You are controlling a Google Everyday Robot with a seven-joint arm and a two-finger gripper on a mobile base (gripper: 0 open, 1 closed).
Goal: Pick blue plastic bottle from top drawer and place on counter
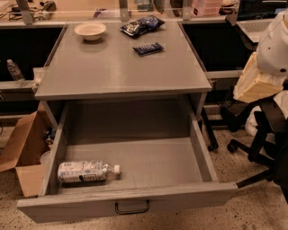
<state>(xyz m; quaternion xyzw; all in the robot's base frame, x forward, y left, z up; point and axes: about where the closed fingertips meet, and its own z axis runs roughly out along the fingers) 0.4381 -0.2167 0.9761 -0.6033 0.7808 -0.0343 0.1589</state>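
One camera view looks down over a grey bench (112, 67) with the top drawer (203, 155) pulled wide open beneath it. The blue plastic bottle (85, 171) lies on its side on the drawer floor, in the front left corner. Its base is close to the left wall and its white cap points right, toward the middle of the drawer. Its long side runs roughly parallel to the front panel and just behind it. The label is white with pale blue print. A small black handle (132, 207) sits at the middle of the front panel.

Three things rest on the bench top, all toward its far end. A shallow cream bowl (90, 30) stands at the far left. A dark blue snack bag (141, 24) lies to the right of it, near the back edge. A smaller dark blue packet (148, 48) lies a little nearer the camera, apart from both.

At the right edge, the robot's arm (273, 42) shows as white and cream-coloured shells. At their end hangs the cream-coloured gripper (275, 134), off to the right of the bench and well apart from the bottle. It stands out pale against a black office chair (240, 144) behind it, but I cannot tell how it is set or whether it has hold of anything.

To the left of the bench, a small clear bottle (15, 72) stands on a low shelf. An open cardboard box (20, 150) lies on the speckled floor beside the drawer's left wall. A tan desk (81, 6) runs along the back.
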